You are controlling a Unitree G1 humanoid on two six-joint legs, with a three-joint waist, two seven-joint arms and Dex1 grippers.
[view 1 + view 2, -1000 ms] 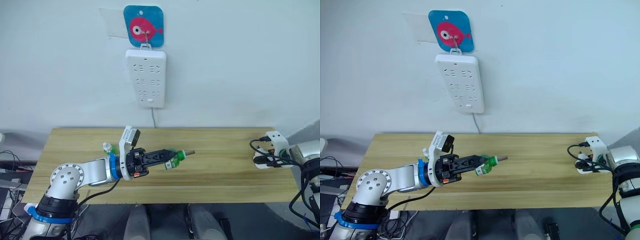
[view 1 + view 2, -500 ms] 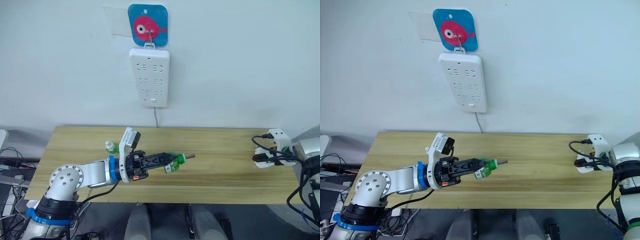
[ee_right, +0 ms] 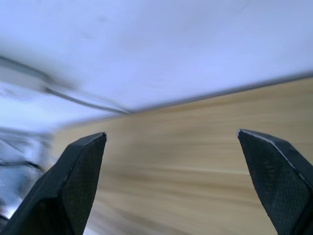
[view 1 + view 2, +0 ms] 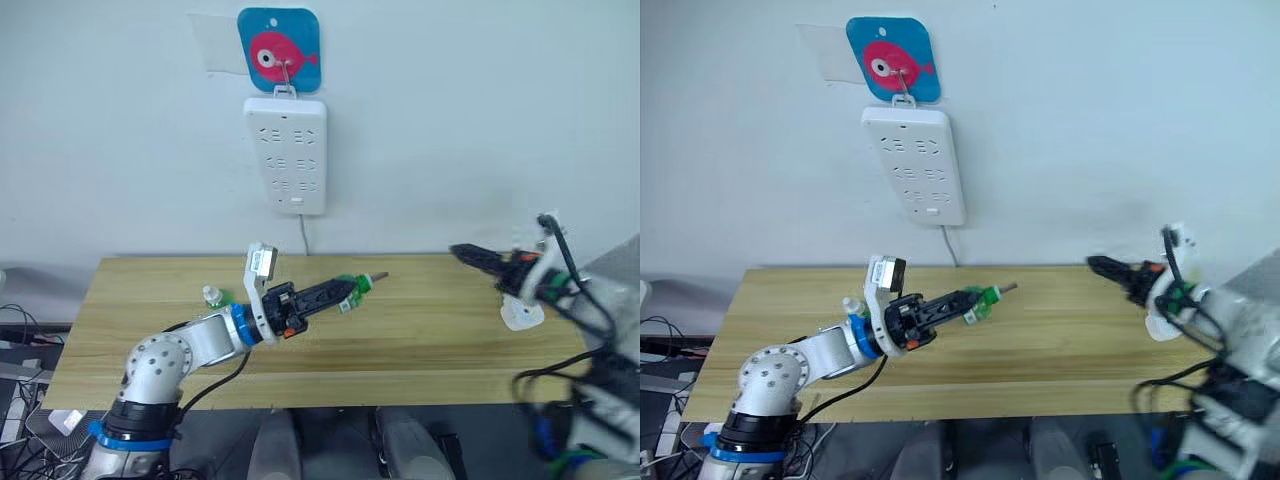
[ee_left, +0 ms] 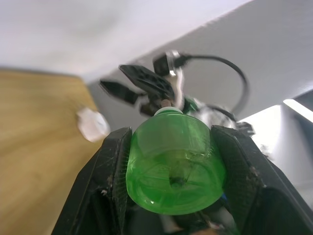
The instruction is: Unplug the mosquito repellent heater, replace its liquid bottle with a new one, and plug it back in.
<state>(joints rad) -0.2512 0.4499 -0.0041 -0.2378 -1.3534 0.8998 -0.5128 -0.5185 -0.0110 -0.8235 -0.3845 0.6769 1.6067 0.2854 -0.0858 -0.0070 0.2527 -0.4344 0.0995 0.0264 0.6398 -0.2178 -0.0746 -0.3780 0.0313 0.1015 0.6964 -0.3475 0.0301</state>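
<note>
My left gripper (image 4: 343,292) is shut on the liquid bottle (image 4: 358,285), a capless green bottle held sideways above the table's middle, wick pointing right. Seen from its base in the left wrist view, the bottle (image 5: 173,169) sits between the two fingers. The new one (image 4: 213,295), green with a white cap, stands on the table beside my left forearm. The white heater (image 4: 521,317) lies on the table near the right edge. My right gripper (image 4: 470,256) hovers open above and left of the heater, holding nothing.
A long white power strip (image 4: 286,155) hangs on the wall under a blue fish hook (image 4: 279,52), its cord dropping behind the wooden table (image 4: 420,340). Black cables trail around my right wrist (image 4: 560,290).
My right gripper has come off the heater and swung up and left, open; the heater stays on the table. My left gripper has carried the bottle slightly back. The camera shifted.
</note>
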